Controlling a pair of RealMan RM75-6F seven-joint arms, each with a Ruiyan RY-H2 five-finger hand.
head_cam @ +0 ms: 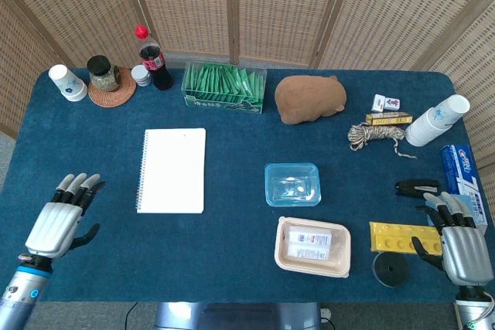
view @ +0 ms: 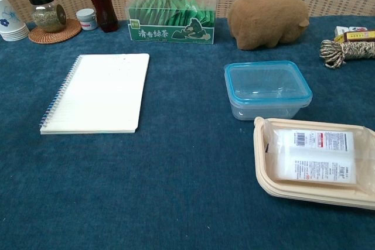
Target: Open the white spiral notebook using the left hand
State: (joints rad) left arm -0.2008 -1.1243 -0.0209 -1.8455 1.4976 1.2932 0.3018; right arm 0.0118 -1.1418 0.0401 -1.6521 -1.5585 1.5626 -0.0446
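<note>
The white spiral notebook (head_cam: pixel 172 170) (view: pixel 99 92) lies closed and flat on the blue table, its spiral binding along its left edge. My left hand (head_cam: pixel 63 216) hovers at the table's front left, well to the left of and below the notebook, fingers extended and apart, holding nothing. At the front right my right hand (head_cam: pixel 459 241) hovers near a yellow strip, fingers loosely spread and empty. Neither hand shows in the chest view.
Behind the notebook stand a green tea box (head_cam: pixel 223 87), a cola bottle (head_cam: pixel 155 59), a jar on a coaster (head_cam: pixel 104 76) and paper cups (head_cam: pixel 67 83). A clear blue-rimmed container (head_cam: pixel 292 184), a beige tray (head_cam: pixel 312 246), a brown plush (head_cam: pixel 309 98) and rope (head_cam: pixel 375 136) lie to the right.
</note>
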